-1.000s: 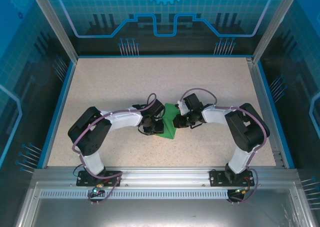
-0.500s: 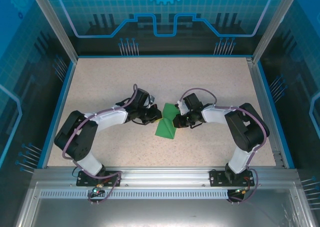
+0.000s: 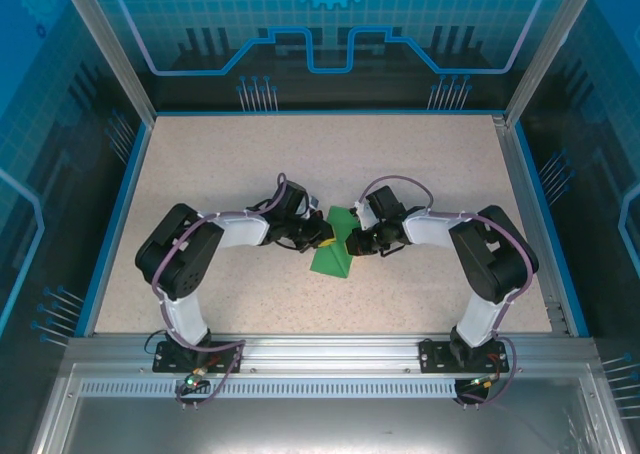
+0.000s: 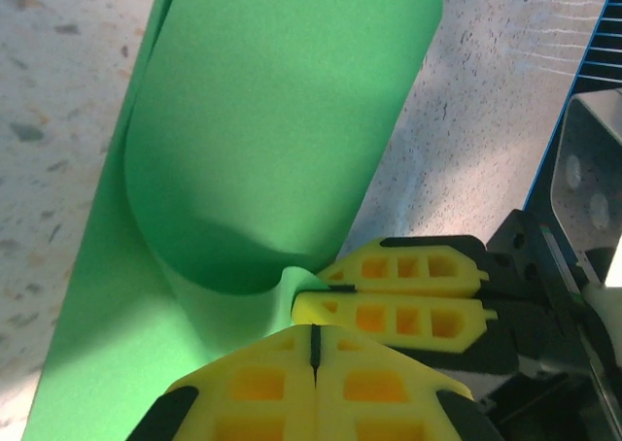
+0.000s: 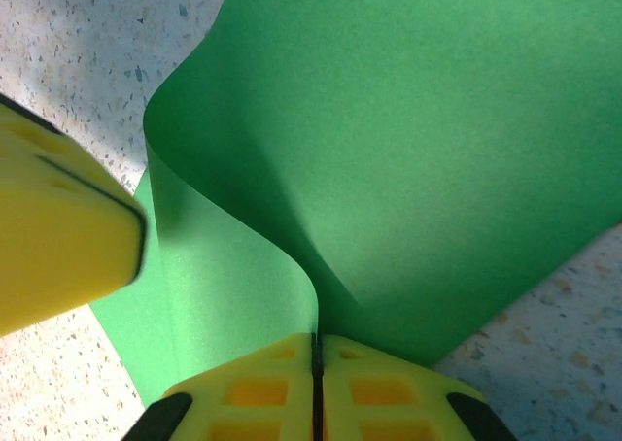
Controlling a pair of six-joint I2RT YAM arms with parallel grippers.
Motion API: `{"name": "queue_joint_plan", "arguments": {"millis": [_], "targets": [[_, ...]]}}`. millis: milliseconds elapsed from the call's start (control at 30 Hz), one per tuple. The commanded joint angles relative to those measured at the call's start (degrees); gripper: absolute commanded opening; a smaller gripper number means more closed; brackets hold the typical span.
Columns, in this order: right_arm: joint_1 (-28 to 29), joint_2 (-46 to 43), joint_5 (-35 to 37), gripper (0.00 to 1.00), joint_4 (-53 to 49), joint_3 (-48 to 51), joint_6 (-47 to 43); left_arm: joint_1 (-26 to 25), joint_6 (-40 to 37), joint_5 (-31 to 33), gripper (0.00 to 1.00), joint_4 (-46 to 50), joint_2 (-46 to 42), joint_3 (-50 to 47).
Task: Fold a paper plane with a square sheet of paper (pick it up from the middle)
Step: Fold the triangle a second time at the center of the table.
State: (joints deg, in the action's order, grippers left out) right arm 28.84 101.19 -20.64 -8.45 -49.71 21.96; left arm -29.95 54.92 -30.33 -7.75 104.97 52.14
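Here's a robotics lab cell: aluminium frame posts (image 3: pixel 110 49), blue circuit-patterned panels (image 3: pixel 330 24) walling a speckled surface (image 3: pixel 330 164), left arm (image 3: pixel 190 259) and right arm (image 3: pixel 490 254) bolted to a metal rail (image 3: pixel 330 349).

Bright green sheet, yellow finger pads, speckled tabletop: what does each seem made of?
Bright green sheet: thin matte paper; it curls smoothly and stands in a soft loop.
Yellow finger pads: probably moulded or printed plastic, matte, with open rectangular cells.
Speckled tabletop: beige stone-look surface with dark flecks, likely laminate; cannot confirm.
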Motion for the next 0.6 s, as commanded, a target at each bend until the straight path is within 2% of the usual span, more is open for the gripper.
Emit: {"name": "queue_joint_plan", "arguments": {"millis": [0,567], "targets": [[0.0,2.1,2.9,0.09,-2.5,-0.4,-1.1,-0.8,1.0,-1.8,0.00,-2.4,1.6,1.6],[0.2,2.0,3.0,0.09,-2.6,-0.3,-0.7,-1.2,-0.4,0.5,0.00,-1.3,6.5,1.1]]}}
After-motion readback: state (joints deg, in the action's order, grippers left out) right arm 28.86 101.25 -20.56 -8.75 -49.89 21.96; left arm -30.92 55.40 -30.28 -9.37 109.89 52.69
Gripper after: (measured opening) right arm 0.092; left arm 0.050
